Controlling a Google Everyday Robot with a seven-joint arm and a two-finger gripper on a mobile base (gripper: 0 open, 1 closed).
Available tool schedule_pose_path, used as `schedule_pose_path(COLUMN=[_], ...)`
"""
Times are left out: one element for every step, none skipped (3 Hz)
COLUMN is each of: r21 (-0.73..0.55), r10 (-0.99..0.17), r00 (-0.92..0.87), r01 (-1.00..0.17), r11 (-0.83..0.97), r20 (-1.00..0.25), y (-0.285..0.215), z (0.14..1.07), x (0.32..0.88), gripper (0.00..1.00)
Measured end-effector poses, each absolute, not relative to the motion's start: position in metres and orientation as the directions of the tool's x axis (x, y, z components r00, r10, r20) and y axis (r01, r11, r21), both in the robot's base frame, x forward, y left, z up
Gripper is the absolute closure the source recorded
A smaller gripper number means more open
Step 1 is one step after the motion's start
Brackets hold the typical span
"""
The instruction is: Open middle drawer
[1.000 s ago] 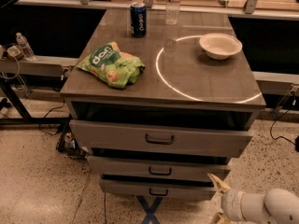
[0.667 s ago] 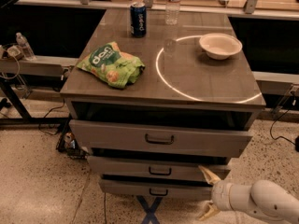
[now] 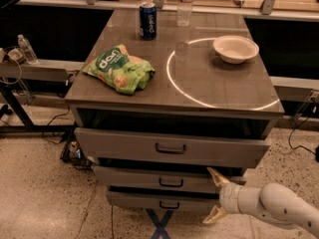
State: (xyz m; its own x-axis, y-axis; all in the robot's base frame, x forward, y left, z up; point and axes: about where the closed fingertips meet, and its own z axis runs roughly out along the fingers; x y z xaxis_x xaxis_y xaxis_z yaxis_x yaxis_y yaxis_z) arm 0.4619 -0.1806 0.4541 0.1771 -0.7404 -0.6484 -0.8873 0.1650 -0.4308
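Note:
The middle drawer (image 3: 149, 178) is the grey front of mid height between the tall top drawer (image 3: 124, 146) and the thin bottom drawer (image 3: 134, 200). Its small dark loop handle (image 3: 171, 182) sits at centre. My gripper (image 3: 213, 195) is at the lower right, in front of the cabinet's right end, level with the middle and bottom drawers and to the right of the handle. It is open and empty, with one cream fingertip (image 3: 215, 175) over the middle drawer's front and the other (image 3: 212, 216) lower down.
On the cabinet's top (image 3: 224, 91) lie a green chip bag (image 3: 118, 68), a blue can (image 3: 148, 20), a water bottle (image 3: 185, 4) and a white bowl (image 3: 236, 49). Cables and a blue tape cross are on the floor below.
My gripper has moved left, from the lower right corner toward the right end of the drawer fronts. The drawers have not moved.

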Motion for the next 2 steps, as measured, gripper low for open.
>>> schedule_pose_path(r21=[-0.426, -0.417], r10=[-0.737, -0.735], r00=[0.171, 0.165], r01=[-0.889, -0.892], r11=[0.171, 0.173], r20=[-0.653, -0.658], y=[-0.1748, -0.1719], z=[0.4432, 0.4347], x=[0.4705, 0.4728], gripper=[0.0, 0.18])
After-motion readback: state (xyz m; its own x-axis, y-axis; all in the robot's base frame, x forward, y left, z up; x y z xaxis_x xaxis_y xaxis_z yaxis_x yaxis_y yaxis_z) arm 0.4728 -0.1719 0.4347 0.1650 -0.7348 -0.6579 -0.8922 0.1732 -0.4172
